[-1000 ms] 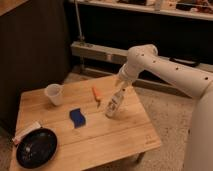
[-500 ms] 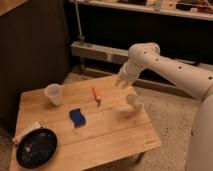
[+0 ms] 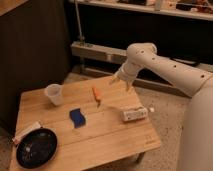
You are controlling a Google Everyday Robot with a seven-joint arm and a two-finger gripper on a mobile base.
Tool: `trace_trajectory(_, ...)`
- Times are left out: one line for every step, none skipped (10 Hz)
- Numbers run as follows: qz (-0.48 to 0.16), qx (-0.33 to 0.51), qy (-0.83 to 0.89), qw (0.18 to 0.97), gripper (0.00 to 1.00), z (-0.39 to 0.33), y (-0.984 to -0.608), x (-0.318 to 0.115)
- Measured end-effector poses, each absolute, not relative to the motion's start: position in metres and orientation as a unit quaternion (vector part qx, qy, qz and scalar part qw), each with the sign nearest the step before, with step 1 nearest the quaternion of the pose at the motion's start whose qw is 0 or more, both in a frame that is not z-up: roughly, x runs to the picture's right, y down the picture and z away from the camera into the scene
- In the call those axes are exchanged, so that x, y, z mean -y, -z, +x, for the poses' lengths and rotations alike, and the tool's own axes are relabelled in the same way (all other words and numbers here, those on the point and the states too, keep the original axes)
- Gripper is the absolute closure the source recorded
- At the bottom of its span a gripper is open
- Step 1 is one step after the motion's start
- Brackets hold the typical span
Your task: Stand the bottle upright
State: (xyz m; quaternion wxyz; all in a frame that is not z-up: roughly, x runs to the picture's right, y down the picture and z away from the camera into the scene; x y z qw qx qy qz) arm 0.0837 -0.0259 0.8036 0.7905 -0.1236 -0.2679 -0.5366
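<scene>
Hovering above the far right part of the table (image 3: pixel 100 140), the gripper (image 3: pixel 122 81) hangs in the air w/ nothing in it; fingers splayed apart, fairly wide, pointing down and toward the tabletop's far edge. The white arm (image 3: pixel 165 67) comes in from the right side of the scene, bends at a round joint, and drops to the gripper.

The bottle (image 3: pixel 136 114) lies on its side on the wood, near the right edge of the table, roughly mid-depth. It's well apart from the gripper, nearer to the camera and a bit right of it. Cap end points right, just at the table's edge; pale label w/ dark print faces up.

Other items on the table:
- orange stick (image 3: pixel 96 95), lying flat, center-far, left of the bottle and just left of the spot below the gripper
- blue sponge (image 3: pixel 77 117), center, nearer than the stick
- clear plastic cup (image 3: pixel 53 94), upright, far left
- black round plate (image 3: pixel 36 148), near left corner
- flat white-and-red tube (image 3: pixel 26 132), at the left edge, touching or just beside the plate's far rim; can't tell which

Table is a low light-wood one on a speckled floor; dark cabinet behind it on the left.
</scene>
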Motion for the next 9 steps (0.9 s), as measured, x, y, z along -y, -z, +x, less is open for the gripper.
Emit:
trace_trajectory(-0.131, 0.267, 0.532, 0.793, 0.38, 0.086, -0.807, 0.025)
trace_trajectory(-0.144, 0.26, 0.525, 0.798, 0.38, 0.09, -0.811, 0.025)
trace_trajectory(-0.152, 0.255, 0.518, 0.802, 0.38, 0.093, -0.813, 0.026)
trace_trajectory(-0.167, 0.245, 0.506, 0.81, 0.38, 0.105, -0.816, 0.025)
trace_trajectory(-0.189, 0.232, 0.487, 0.82, 0.38, 0.121, -0.819, 0.022)
trace_trajectory(-0.215, 0.213, 0.462, 0.834, 0.38, 0.133, -0.823, 0.02)
trace_trajectory(-0.232, 0.2, 0.441, 0.844, 0.38, 0.135, -0.827, 0.019)
trace_trajectory(-0.259, 0.175, 0.39, 0.866, 0.38, 0.142, -0.831, 0.017)
trace_trajectory(-0.27, 0.162, 0.357, 0.88, 0.38, 0.15, -0.831, 0.013)
